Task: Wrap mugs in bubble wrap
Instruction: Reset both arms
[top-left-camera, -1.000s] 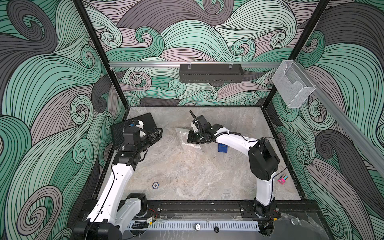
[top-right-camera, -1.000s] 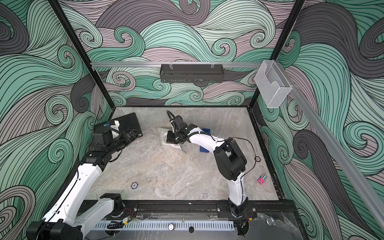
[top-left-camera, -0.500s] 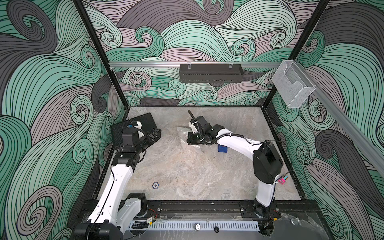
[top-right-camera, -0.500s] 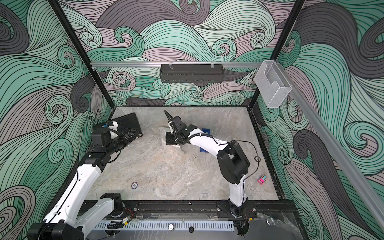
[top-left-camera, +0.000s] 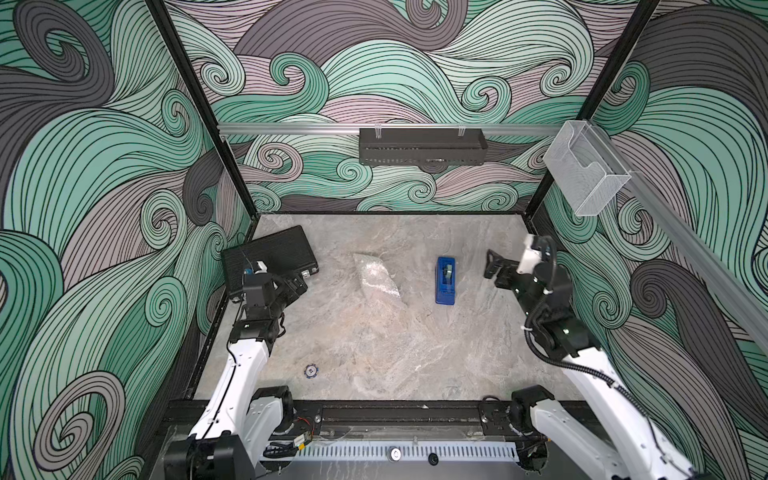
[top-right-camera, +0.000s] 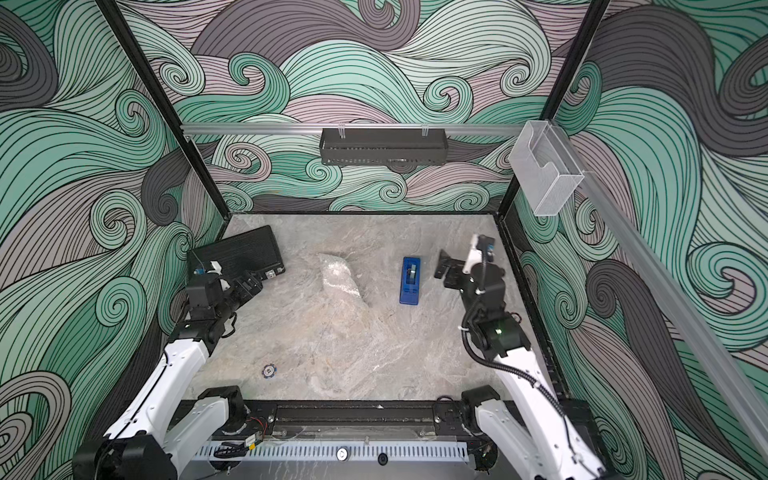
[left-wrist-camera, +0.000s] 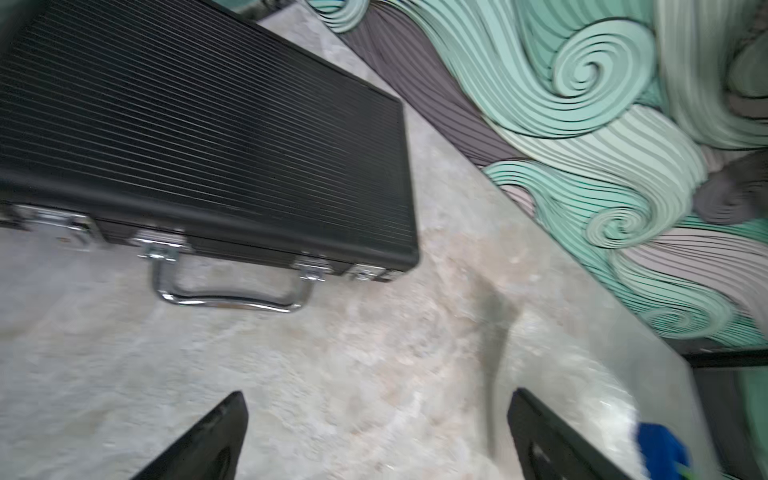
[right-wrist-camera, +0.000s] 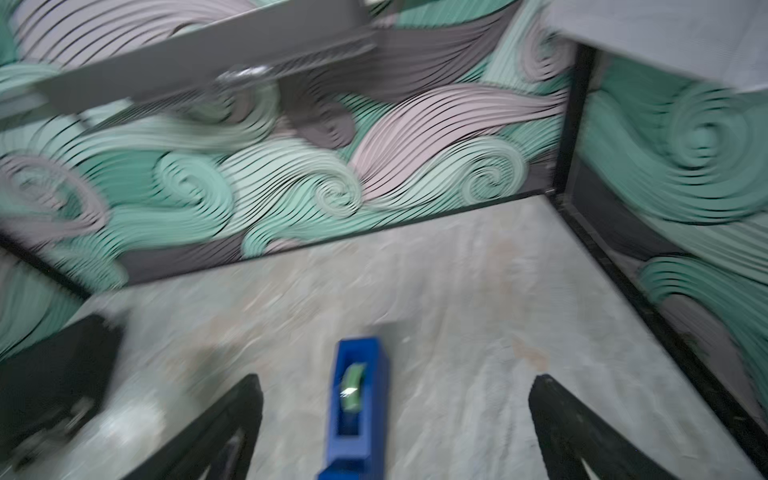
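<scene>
The bubble wrap (top-left-camera: 376, 280) (top-right-camera: 338, 276) lies as a whitish, rolled-up bundle in the middle of the stone table, with neither gripper touching it. The mug is hidden; no pink shows through the wrap. My right gripper (top-left-camera: 492, 270) (top-right-camera: 442, 268) hovers open near the right wall, past the blue tape dispenser (top-left-camera: 445, 280) (right-wrist-camera: 359, 399), and nothing lies between its jaws (right-wrist-camera: 399, 380). My left gripper (top-left-camera: 297, 282) (left-wrist-camera: 378, 399) is open and empty at the left, beside the black case (top-left-camera: 268, 259).
The black ribbed case (left-wrist-camera: 199, 137) with a chrome handle lies at the back left. A small poker chip (top-left-camera: 310, 370) rests near the front left. A black basket (top-left-camera: 422, 146) hangs on the back wall and a clear holder (top-left-camera: 584, 174) on the right rail.
My right gripper has let go of the bubble wrap bundle, opened, and swung away to the right wall. The left arm has moved down and back a little.
</scene>
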